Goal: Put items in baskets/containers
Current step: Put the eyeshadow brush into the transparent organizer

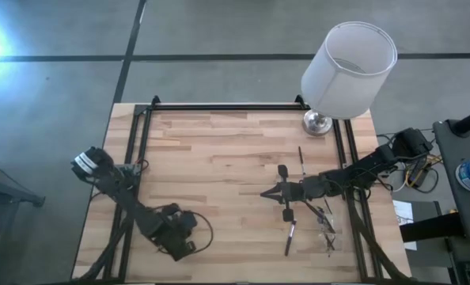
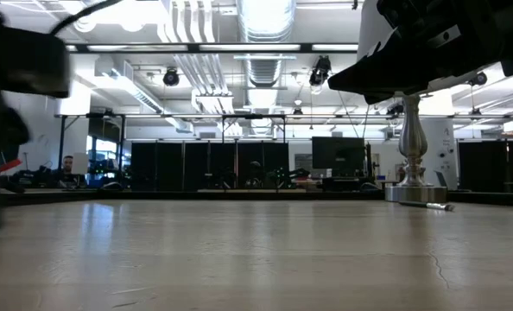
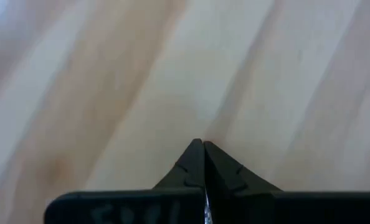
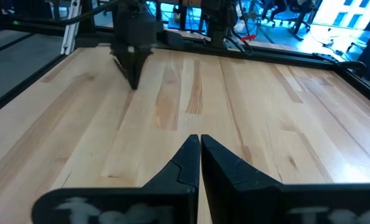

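left tool (image 3: 203, 144): pressed together, empty, low over the counter (image 1: 219, 166)
right tool (image 4: 199, 138): pressed together, empty
brushes (image 1: 289, 237): several loose on the counter, not yet packed
clear tray (image 1: 327, 226): a few brushes on it, count unclear

The desk (image 1: 219, 158) is pale wood with smooth, slightly shiny planks. The lamp (image 1: 347, 67) has a matt white shade and a shiny metal foot. The arms look like matt black plastic. The floor (image 1: 53, 79) is dull grey.
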`<move>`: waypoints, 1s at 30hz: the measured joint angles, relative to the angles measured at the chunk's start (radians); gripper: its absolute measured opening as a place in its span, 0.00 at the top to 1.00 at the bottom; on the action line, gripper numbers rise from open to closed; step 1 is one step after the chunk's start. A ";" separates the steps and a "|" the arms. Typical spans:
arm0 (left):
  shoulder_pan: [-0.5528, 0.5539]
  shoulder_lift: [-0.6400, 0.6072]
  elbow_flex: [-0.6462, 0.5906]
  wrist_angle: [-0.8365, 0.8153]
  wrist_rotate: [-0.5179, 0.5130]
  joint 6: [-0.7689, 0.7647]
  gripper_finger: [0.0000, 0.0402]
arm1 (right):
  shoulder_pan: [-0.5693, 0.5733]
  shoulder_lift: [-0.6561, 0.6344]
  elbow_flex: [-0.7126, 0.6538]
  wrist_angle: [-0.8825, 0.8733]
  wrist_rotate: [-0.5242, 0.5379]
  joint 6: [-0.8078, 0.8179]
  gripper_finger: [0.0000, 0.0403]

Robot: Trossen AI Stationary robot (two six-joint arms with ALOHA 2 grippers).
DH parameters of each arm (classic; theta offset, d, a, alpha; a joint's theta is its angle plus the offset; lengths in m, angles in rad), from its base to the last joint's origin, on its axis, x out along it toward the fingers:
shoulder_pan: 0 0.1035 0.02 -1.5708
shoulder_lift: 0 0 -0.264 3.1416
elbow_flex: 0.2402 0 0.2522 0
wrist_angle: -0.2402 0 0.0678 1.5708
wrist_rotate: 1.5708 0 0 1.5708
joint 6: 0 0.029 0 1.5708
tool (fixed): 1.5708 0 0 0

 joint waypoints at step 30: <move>0.500 -0.018 -0.049 0.672 0.122 0.888 1.00 | 0.025 -0.001 -0.004 -0.035 0.003 0.024 0.98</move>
